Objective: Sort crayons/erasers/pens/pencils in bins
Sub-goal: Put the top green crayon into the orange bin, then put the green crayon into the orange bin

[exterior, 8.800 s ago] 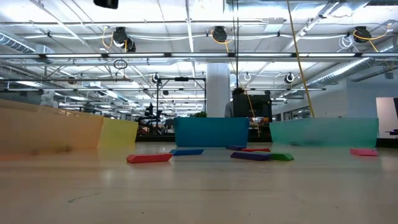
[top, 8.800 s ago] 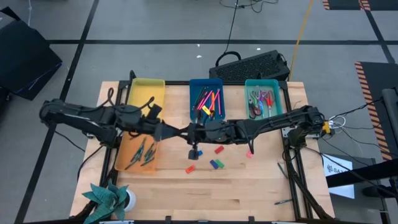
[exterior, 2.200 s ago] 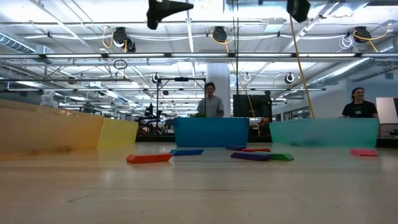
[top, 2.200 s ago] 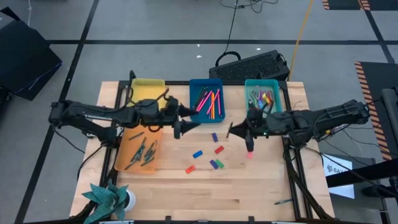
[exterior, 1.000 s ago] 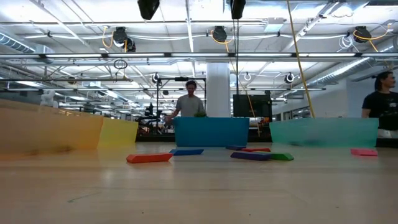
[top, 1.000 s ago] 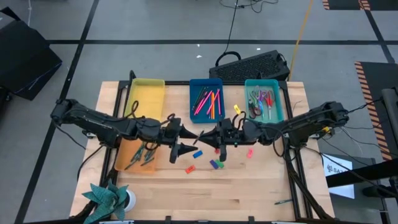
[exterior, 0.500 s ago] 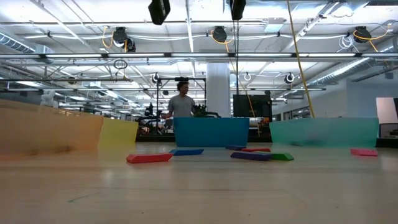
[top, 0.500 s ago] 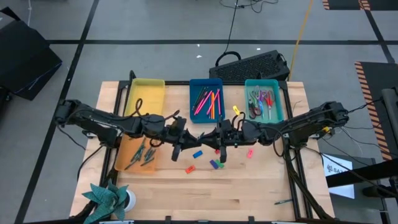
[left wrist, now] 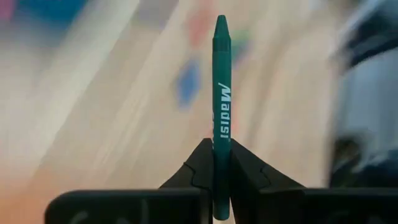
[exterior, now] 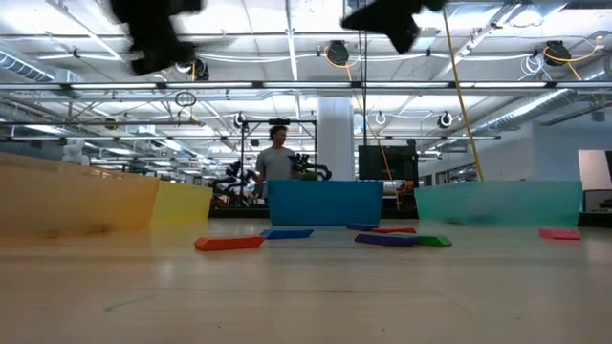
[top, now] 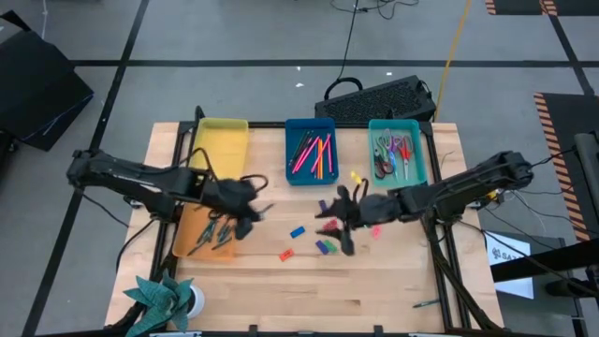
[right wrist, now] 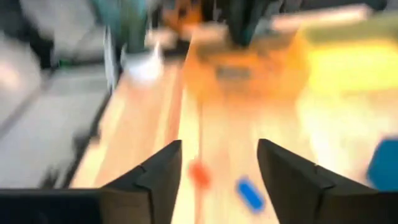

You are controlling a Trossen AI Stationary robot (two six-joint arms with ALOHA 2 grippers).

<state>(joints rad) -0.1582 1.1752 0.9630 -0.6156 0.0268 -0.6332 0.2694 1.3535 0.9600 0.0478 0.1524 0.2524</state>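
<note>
The left arm is being stretched in from the left edge of the high view, low and nearly flat across the table (top: 393, 290), with its wrist bent over the far right corner of the orange bin (top: 208, 230). The left gripper (top: 251, 208) is sitting just right of that bin, and in its wrist view the fingers (left wrist: 200, 163) are being kept pinched tight on a dark green crayon (left wrist: 220, 112) that's sticking straight out past the tips. The right arm is being reached in from the right edge, elbow up near the teal bin (top: 398, 151), forearm angled down toward the middle. The right gripper (top: 337, 217) is hanging over the loose erasers, blurred in the high view, but the right wrist view is showing its fingers (right wrist: 157, 174) spread wide with nothing between them. The erasers are lying on bare wood in the centre of the high view: a purple one (top: 323, 205), a blue one (top: 298, 232), a red one (top: 287, 254), a green-and-purple pair (top: 324, 247), and a pink one (top: 376, 230) further right, none in a bin. The yellow bin (top: 221, 145) is sitting at upper left, the blue bin (top: 310, 150) full of sticks in the upper middle. In the low view a person (exterior: 277, 158) is standing well behind the table.
</note>
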